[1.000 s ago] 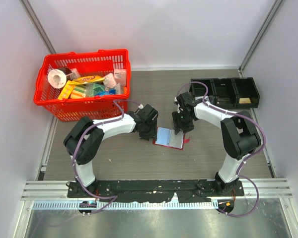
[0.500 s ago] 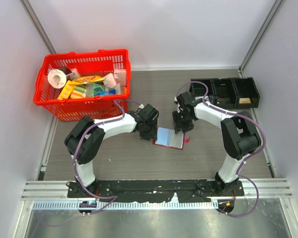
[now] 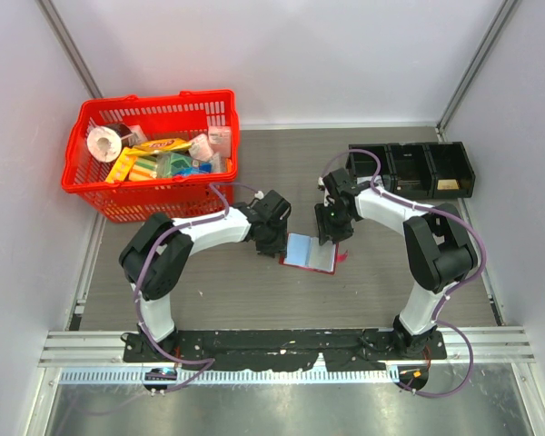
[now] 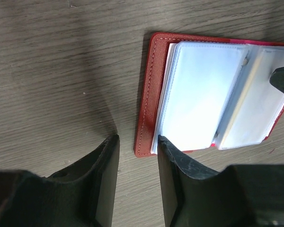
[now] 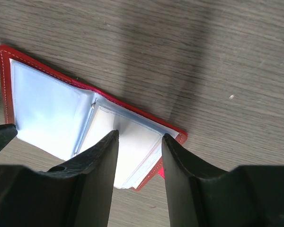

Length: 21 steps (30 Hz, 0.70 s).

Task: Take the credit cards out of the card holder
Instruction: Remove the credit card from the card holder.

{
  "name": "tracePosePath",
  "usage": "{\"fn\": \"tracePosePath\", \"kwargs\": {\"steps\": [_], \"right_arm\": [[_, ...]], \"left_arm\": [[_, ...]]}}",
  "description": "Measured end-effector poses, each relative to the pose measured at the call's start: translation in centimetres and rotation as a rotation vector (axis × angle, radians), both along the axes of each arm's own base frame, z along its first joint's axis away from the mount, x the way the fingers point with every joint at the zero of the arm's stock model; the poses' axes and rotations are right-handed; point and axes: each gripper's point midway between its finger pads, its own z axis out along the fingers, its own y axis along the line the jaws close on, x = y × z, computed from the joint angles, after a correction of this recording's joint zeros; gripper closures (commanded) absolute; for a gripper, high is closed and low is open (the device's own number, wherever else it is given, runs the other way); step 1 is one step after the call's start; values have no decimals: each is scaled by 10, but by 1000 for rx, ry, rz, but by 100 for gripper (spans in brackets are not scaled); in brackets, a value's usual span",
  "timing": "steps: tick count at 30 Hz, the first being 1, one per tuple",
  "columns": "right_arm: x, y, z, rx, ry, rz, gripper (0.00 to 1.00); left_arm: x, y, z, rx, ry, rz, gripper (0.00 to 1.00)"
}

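Note:
The red card holder [image 3: 309,253] lies spread open on the table between my grippers, pale blue sleeves up. In the left wrist view the card holder [image 4: 154,90] shows its red border and sleeves. My left gripper [image 4: 137,138] is open at its near left corner, one finger on the sleeve edge. My right gripper [image 5: 140,135] is open over the right half of the card holder [image 5: 52,109], fingertips on the whitish sleeve. Whitish credit cards [image 5: 132,142] seem to sit in the sleeves; no card is out. From above, the left gripper [image 3: 271,240] and right gripper [image 3: 328,233] flank it.
A big red basket [image 3: 150,195] of groceries stands at the back left. A black three-compartment tray [image 3: 409,170] stands at the back right, a tan flat item [image 3: 447,185] in its right compartment. Grey walls close in both sides.
The right gripper has shifted very slightly toward the back. The card holder and left gripper have not moved.

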Motion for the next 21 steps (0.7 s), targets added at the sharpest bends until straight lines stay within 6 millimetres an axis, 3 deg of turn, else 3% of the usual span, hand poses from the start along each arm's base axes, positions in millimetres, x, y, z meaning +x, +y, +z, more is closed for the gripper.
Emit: {"fn": "tracePosePath", "kwargs": {"steps": [11,21], "right_arm": [[-9,13,1,78,40,25,68],[-16,42,11,226,67,39,69]], "left_arm": [[-1,-2,-1,-8,10,-6,65],[-3,-4,-1,-19,18,-7,66]]}}
